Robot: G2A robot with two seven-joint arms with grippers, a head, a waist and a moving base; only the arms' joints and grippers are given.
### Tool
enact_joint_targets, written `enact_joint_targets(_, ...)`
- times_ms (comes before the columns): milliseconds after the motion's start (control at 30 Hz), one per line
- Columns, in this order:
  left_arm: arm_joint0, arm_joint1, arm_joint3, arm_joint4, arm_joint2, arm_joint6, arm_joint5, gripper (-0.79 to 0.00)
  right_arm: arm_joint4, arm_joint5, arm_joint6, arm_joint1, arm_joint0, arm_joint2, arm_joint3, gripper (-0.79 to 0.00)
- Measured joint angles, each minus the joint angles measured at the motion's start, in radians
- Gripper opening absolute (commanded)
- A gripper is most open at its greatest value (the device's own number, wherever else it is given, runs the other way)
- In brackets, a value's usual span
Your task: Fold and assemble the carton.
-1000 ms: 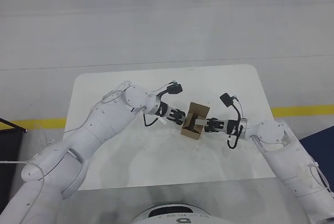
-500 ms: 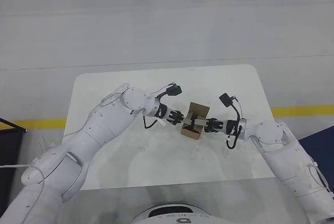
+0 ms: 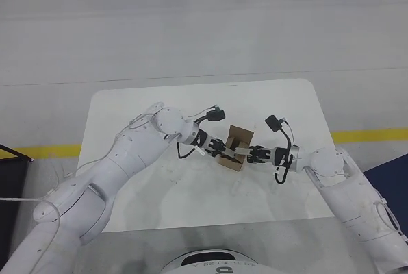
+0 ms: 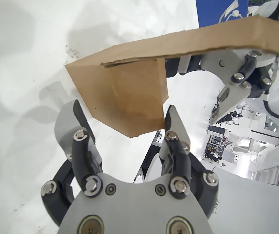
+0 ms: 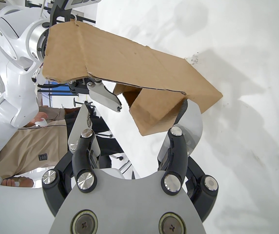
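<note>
Carton (image 3: 239, 135) lies on the table (image 3: 149, 198) between my grippers from above, my left gripper (image 3: 220, 146) at one end and my right gripper (image 3: 251, 154) at the other. At my left wrist, my fingers (image 4: 172, 120) are spread wide around a hanging flap, one fingertip touching its edge. At my right wrist, that gripper is spread too, one finger (image 5: 190, 113) against the carton's lower flap, the other clear of it.
</note>
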Motion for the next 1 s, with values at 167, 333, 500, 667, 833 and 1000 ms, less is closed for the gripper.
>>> enact_joint_targets(167, -0.024, -0.02, 0.029, 0.01, 0.016, -0.029, 0.009, -0.508, 0.002, -0.002, 0.003, -0.002, 0.005, -0.009, -0.001, -0.157)
enact_joint_targets(333, -0.042, -0.038, 0.049, 0.003, 0.02, -0.041, 0.003, -0.431, 0.001, -0.003, 0.005, -0.005, 0.017, -0.019, 0.002, -0.148)
enact_joint_targets(500, -0.05, -0.046, 0.057, -0.011, 0.007, -0.042, -0.019, 0.0, 0.001, -0.001, 0.005, -0.007, 0.029, -0.024, 0.011, -0.145)
enact_joint_targets(667, -0.043, -0.038, 0.055, -0.028, -0.024, -0.042, -0.057, 0.0, 0.004, 0.002, 0.004, -0.009, 0.04, -0.028, 0.02, -0.145)
enact_joint_targets(833, -0.027, -0.015, 0.05, -0.059, -0.076, -0.056, -0.095, 0.0, 0.007, 0.005, 0.004, -0.011, 0.051, -0.033, 0.031, -0.157)
enact_joint_targets(1000, -0.009, 0.025, 0.047, -0.036, -0.145, -0.052, -0.113, 0.0, 0.008, 0.007, 0.001, -0.012, 0.059, -0.035, 0.038, -0.157)
